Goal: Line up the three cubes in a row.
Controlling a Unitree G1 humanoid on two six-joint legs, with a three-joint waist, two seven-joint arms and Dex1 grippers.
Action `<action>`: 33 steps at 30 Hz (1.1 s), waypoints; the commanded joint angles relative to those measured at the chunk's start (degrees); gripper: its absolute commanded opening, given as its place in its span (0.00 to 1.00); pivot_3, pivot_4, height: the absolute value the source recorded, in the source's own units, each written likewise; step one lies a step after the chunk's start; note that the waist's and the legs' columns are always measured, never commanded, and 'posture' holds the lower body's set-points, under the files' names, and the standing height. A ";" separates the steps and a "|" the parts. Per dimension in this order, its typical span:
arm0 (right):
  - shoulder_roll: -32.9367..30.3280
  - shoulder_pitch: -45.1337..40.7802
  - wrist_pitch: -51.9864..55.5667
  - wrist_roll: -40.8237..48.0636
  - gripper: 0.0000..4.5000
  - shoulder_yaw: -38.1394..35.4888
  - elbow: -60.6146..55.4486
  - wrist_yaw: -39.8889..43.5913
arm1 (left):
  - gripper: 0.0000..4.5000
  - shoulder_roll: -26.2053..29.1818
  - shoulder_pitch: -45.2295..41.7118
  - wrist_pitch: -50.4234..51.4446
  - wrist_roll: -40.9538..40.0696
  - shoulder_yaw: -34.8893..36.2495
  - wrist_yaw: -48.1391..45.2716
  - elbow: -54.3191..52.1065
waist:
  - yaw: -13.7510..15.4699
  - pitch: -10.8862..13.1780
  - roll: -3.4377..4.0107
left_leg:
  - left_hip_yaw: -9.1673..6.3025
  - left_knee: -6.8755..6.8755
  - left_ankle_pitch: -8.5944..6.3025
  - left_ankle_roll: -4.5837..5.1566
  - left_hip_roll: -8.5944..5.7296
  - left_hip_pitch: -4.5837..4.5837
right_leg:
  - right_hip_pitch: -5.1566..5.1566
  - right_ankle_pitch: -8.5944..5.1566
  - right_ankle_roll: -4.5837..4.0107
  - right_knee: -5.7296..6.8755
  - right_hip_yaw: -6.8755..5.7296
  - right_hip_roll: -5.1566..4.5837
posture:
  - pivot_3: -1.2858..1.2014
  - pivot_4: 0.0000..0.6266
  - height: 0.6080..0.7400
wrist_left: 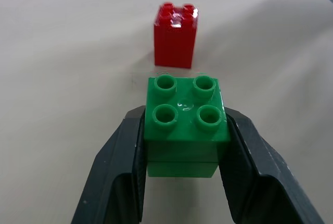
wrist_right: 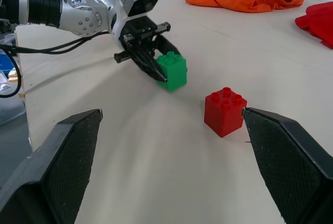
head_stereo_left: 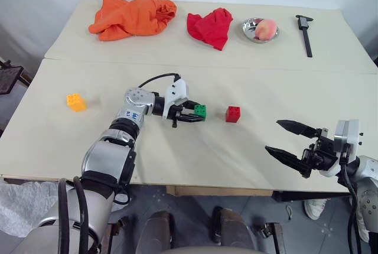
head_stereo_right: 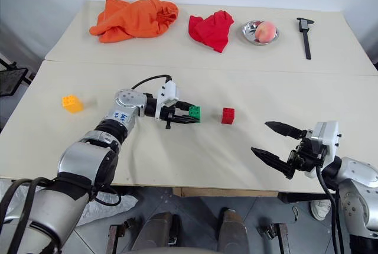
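Left eye view: the left gripper (wrist_left: pixel 182 146) clamps the studded green plastic cube (wrist_left: pixel 183 120) just beside the red one (wrist_left: pixel 175 35) mid-table; the yellow-orange cube (head_stereo_left: pixel 76 101) waits near the left edge, unaligned. The right gripper (head_stereo_left: pixel 290 140) hangs wide, empty.

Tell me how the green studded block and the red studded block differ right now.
The green studded plastic block is clamped between the jaws of the left gripper; the red studded plastic block stands free on the beige table, untouched. The green one lies on the robot's left of the red one, with a gap between them. Colour differs too. Both are upright, four studs on top, and look alike in shape.
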 commanded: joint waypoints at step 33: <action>4.02 -20.95 -3.37 -2.76 1.00 11.28 14.86 7.94 | 1.00 10.38 48.32 13.51 -23.09 27.72 18.77 -71.78 | -2.37 0.00 0.01 | -0.10 -0.02 -0.03 -0.03 0.08 0.11 | 0.00 0.00 -0.01 0.10 0.13 -0.02 | 0.52 0.24 1.00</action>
